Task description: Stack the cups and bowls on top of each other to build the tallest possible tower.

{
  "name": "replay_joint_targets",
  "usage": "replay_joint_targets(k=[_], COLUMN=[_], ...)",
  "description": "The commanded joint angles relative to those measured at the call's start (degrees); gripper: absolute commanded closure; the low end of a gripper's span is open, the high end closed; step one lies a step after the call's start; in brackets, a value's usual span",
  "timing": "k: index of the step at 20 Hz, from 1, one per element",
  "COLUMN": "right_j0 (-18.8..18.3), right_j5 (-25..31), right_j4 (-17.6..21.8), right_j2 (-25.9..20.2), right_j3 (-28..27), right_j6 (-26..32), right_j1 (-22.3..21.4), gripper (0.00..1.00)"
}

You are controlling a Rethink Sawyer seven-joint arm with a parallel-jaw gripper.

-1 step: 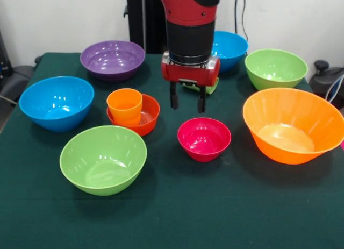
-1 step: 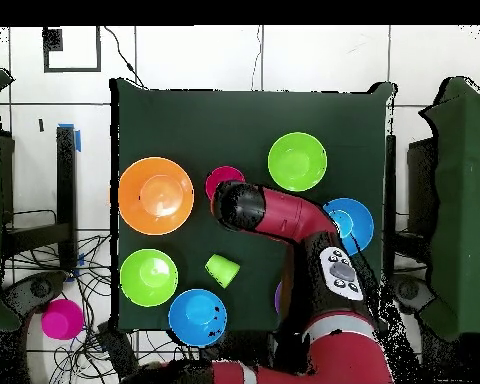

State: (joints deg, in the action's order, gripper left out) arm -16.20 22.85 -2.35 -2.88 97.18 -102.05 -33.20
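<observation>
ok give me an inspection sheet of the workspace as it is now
surface: green cloth over the table, flat.
job's things: orange cup upright in red-orange bowl; magenta bowl alone on the cloth; green cup on its side; purple bowl, two blue bowls, two green bowls and big orange bowl all separate.
clutter: nothing seen on the cloth.
gripper: gripper open, empty, above and behind the magenta bowl.
cables: loose cables on the floor.
surroundings: pink bowl on the floor beside the table.
</observation>
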Motion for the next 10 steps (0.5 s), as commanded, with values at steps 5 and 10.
replay_joint_targets(k=[5,10], right_j0=[4.0,4.9], right_j5=[1.3,-2.0], right_j4=[-7.0,-9.0], right_j2=[-0.1,0.7], right_j3=[-3.7,-2.7], right_j6=[-14.3,-16.5], right_j1=[-0.8,-0.3], gripper=[0.00,0.00])
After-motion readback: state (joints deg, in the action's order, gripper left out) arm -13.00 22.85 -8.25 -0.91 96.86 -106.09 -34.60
